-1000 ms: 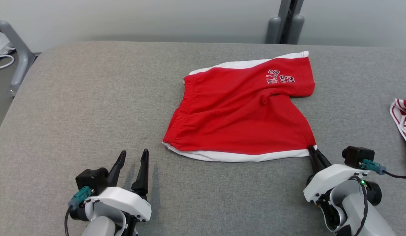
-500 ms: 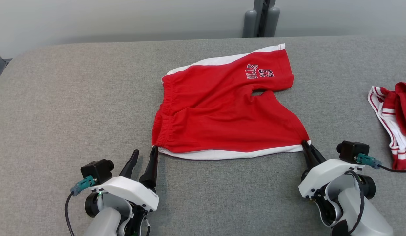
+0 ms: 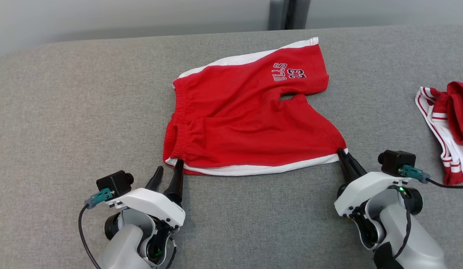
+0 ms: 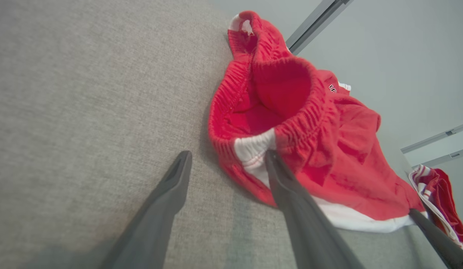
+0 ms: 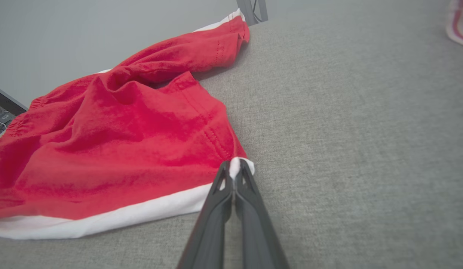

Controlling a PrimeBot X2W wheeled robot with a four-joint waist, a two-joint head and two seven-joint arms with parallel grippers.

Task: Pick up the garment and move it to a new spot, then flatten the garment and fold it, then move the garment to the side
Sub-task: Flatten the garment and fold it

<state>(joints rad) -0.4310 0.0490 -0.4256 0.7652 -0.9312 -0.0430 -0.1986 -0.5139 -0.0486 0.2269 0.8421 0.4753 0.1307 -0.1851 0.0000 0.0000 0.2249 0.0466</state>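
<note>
- Red shorts (image 3: 246, 119), white side stripes: lying spread at the middle of the grey table (image 3: 85, 112), waistband toward its left edge, leg hems toward its right edge.
- Left gripper (image 3: 169, 167): jaws apart, holding nothing; one finger tip touches the near waistband corner, the other stands over bare table beside it.
- Right gripper (image 3: 342, 152): fingers pinched together on the near leg hem's white corner.
- Second red-and-white garment (image 3: 450, 127): bunched at the table's right edge, well apart from the shorts.
</note>
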